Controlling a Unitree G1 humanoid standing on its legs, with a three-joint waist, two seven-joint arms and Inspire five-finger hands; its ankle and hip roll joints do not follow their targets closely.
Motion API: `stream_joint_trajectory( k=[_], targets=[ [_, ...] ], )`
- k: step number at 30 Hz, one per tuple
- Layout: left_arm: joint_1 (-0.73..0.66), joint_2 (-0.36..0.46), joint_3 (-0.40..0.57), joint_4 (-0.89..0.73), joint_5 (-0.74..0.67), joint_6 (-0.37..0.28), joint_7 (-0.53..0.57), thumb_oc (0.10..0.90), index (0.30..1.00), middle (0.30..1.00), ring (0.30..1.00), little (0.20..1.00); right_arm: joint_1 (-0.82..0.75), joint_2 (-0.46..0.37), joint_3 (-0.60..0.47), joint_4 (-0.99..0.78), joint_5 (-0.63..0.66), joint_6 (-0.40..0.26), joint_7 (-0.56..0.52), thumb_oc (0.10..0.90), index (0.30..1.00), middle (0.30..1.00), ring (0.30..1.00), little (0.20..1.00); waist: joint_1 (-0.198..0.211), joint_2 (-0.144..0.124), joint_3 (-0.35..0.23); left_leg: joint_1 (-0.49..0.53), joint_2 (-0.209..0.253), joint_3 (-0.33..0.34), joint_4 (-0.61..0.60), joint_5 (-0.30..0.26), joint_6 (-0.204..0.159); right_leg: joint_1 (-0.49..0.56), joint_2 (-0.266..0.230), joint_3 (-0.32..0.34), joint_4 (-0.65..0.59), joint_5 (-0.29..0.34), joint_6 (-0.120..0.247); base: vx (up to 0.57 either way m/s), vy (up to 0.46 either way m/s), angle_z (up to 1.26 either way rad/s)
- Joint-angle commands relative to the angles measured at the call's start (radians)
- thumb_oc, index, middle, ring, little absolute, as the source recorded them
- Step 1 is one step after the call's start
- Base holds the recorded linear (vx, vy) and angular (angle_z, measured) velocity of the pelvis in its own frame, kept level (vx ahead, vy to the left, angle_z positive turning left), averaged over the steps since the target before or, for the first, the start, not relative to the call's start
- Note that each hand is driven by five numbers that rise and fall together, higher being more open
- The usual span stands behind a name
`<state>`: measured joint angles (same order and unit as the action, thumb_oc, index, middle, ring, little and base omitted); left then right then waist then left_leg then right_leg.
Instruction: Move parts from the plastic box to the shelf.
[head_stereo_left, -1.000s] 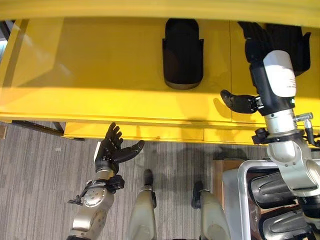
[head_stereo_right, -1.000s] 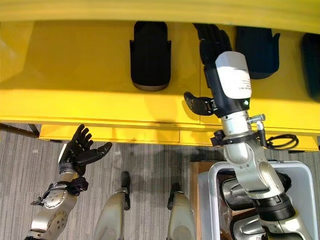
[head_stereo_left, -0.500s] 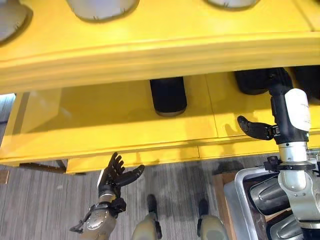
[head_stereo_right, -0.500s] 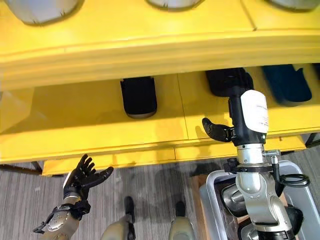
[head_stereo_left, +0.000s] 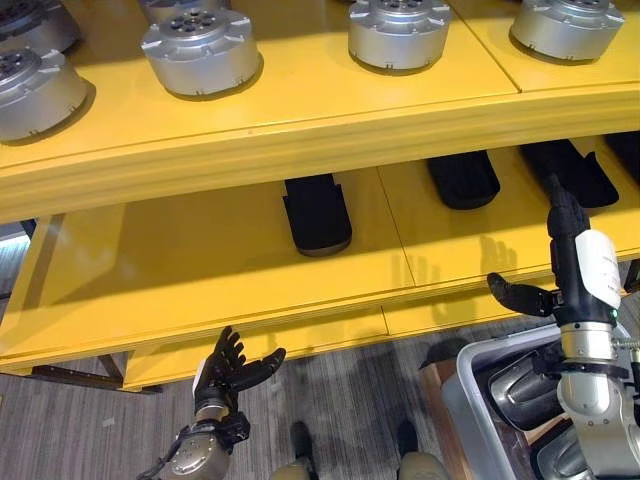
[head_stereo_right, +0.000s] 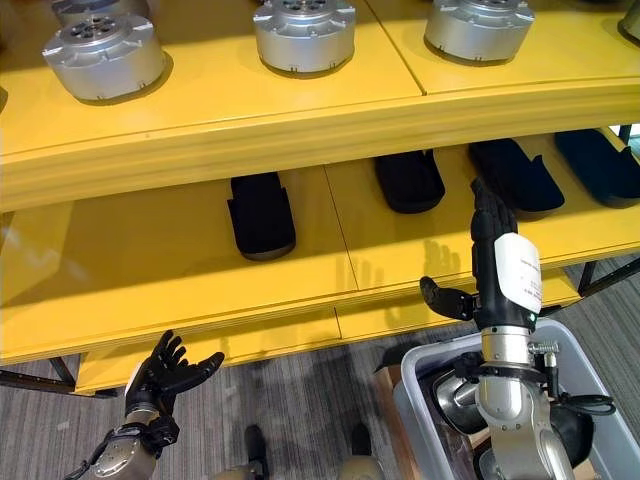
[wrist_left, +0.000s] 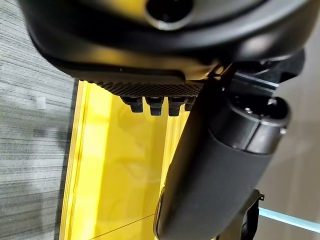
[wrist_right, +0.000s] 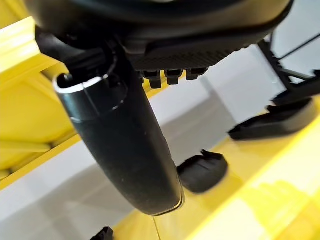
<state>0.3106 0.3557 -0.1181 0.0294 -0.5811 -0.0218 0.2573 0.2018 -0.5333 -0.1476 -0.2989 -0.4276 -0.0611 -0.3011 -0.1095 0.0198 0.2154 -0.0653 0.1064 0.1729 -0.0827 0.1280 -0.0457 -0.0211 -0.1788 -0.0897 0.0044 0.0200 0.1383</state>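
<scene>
My right hand (head_stereo_right: 487, 240) has pulled back off the lower shelf (head_stereo_right: 180, 270), fingers straight and released, nothing held; a black part (head_stereo_right: 510, 172) lies there past them. More parts wait in the plastic box (head_stereo_right: 415, 385). Left hand (head_stereo_right: 165, 378) idle, relaxed
</scene>
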Motion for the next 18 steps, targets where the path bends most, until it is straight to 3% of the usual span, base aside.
stream_joint_trajectory(
  k=[1, 9, 11, 13, 14, 15, 16, 18],
  targets=[
    [-0.166, 0.001, 0.05, -0.128, 0.098, -0.14, -0.038, 0.9, 1.0, 1.0, 1.0, 1.0, -0.042, -0.013, -0.075, -0.005, 0.049, -0.055, -0.064, 0.9, 1.0, 1.0, 1.0, 1.0, -0.04, -0.017, -0.117, 0.089, 0.035, 0.012, -0.005, -0.092, -0.028, -0.053, -0.041, 0.018, 0.04, -0.016, 0.056, -0.02, 0.155, 0.03],
    [-0.208, 0.036, 0.022, -0.128, 0.125, -0.14, -0.04, 0.9, 1.0, 1.0, 1.0, 1.0, -0.03, 0.034, -0.108, 0.023, 0.077, -0.04, -0.085, 0.9, 1.0, 1.0, 1.0, 1.0, -0.068, -0.046, -0.096, 0.071, -0.055, 0.025, -0.005, -0.127, 0.023, -0.103, -0.122, 0.066, 0.063, 0.057, 0.109, -0.03, 0.2, 0.03],
    [-0.23, 0.044, 0.013, -0.127, 0.132, -0.145, -0.048, 0.9, 1.0, 1.0, 1.0, 1.0, -0.026, 0.048, -0.122, 0.026, 0.074, -0.037, -0.093, 0.9, 1.0, 1.0, 1.0, 1.0, -0.081, -0.056, -0.083, 0.057, -0.084, 0.035, -0.005, -0.137, 0.033, -0.126, -0.146, 0.094, 0.056, 0.11, 0.121, -0.09, 0.237, -0.07],
    [-0.258, 0.066, 0.001, -0.117, 0.159, -0.15, -0.042, 0.9, 1.0, 1.0, 1.0, 1.0, -0.04, 0.067, -0.121, 0.036, 0.076, -0.037, -0.112, 0.9, 1.0, 1.0, 1.0, 1.0, -0.098, -0.062, -0.059, 0.038, -0.091, 0.075, -0.005, -0.139, 0.037, -0.184, -0.142, 0.116, 0.03, 0.208, 0.124, -0.15, 0.204, -0.11],
    [-0.259, 0.066, 0.001, -0.117, 0.159, -0.15, -0.042, 0.9, 1.0, 1.0, 1.0, 1.0, -0.04, 0.067, -0.121, 0.036, 0.076, -0.037, -0.113, 0.9, 1.0, 1.0, 1.0, 1.0, -0.096, -0.063, -0.06, 0.036, -0.091, 0.077, -0.005, -0.139, 0.037, -0.187, -0.142, 0.118, 0.03, 0.209, 0.124, -0.17, 0.189, -0.36],
    [-0.268, 0.086, 0.0, -0.108, 0.154, -0.152, -0.038, 0.9, 1.0, 1.0, 1.0, 1.0, -0.057, 0.073, -0.102, 0.048, 0.104, -0.046, -0.117, 0.9, 1.0, 1.0, 1.0, 1.0, -0.094, -0.053, -0.035, 0.03, -0.076, 0.115, -0.005, -0.136, 0.046, -0.217, -0.105, 0.037, 0.097, 0.159, 0.121, -0.1, 0.151, -0.45],
    [-0.27, 0.086, 0.0, -0.107, 0.154, -0.152, -0.039, 0.9, 1.0, 1.0, 1.0, 1.0, -0.059, 0.072, -0.102, 0.05, 0.104, -0.047, -0.117, 0.9, 1.0, 1.0, 1.0, 1.0, -0.092, -0.053, -0.032, 0.032, -0.074, 0.117, -0.005, -0.137, 0.045, -0.222, -0.103, 0.039, 0.108, 0.152, 0.12, -0.13, 0.252, -0.77],
    [-0.263, 0.09, -0.003, -0.11, 0.147, -0.148, -0.05, 0.9, 1.0, 1.0, 1.0, 1.0, -0.065, 0.072, -0.085, 0.056, 0.12, -0.06, -0.113, 0.9, 1.0, 1.0, 1.0, 1.0, -0.086, -0.036, -0.022, 0.025, -0.063, 0.157, -0.005, -0.126, 0.061, -0.222, -0.069, -0.01, 0.268, 0.054, 0.088, -0.03, 0.254, -0.67]
  ],
)
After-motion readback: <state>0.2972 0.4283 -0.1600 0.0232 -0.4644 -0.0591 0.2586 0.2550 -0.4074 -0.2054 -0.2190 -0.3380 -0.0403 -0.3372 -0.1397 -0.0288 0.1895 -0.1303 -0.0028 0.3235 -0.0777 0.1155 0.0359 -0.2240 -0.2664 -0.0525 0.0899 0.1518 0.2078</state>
